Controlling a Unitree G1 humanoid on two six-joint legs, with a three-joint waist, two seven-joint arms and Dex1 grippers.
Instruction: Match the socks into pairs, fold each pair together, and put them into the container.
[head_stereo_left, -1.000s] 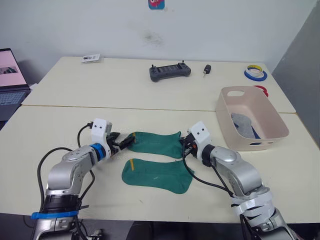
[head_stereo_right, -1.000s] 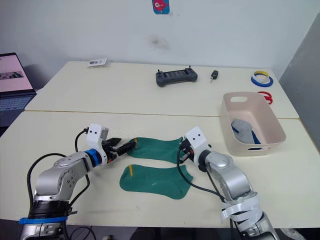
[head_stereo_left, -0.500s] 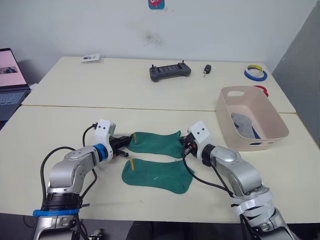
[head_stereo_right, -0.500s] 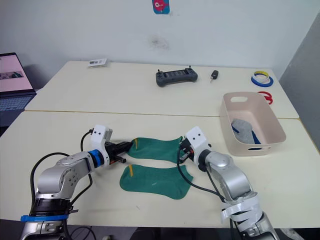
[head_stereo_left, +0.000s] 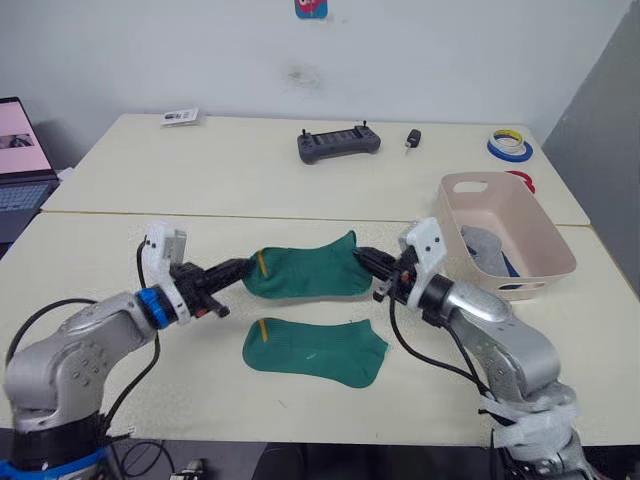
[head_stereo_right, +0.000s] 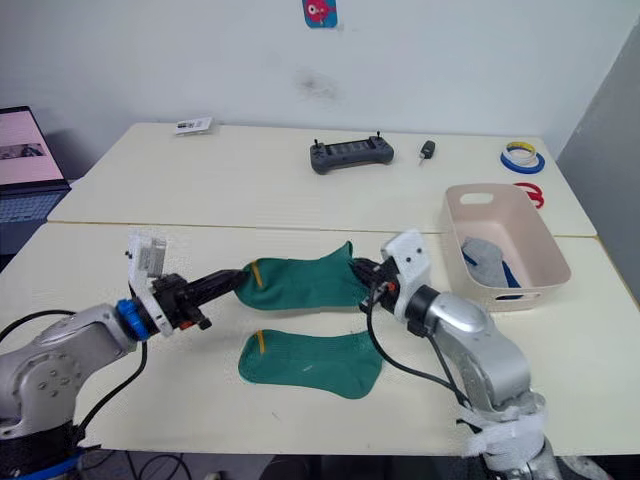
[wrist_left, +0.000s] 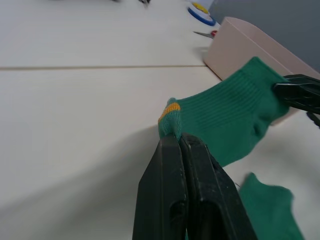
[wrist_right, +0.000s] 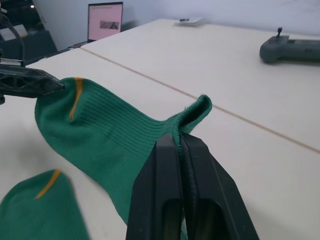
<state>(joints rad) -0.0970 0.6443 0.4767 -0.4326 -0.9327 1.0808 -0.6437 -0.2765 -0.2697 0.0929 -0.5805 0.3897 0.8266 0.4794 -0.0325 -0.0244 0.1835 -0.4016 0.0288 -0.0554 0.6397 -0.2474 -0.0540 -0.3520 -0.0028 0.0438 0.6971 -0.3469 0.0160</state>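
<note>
Left gripper (head_stereo_left: 240, 268) clamped on yellow-striped end of held green sock (head_stereo_left: 305, 273). Sock stretched above table (head_stereo_left: 120, 250) between both grippers, hanging clear of surface. Second green sock (head_stereo_left: 315, 348) lies flat on table just below held one, yellow stripe toward left. Right gripper (head_stereo_left: 362, 259) pinches held sock's opposite end, fingers closed on fabric. Pink container (head_stereo_left: 545, 262) at right, near right gripper; grey sock (head_stereo_left: 483, 245) and bit of blue sock (head_stereo_left: 507, 263) inside. Tape rolls (head_stereo_left: 510, 145) beyond container. Controller (head_stereo_left: 339, 143) at far middle.
</note>
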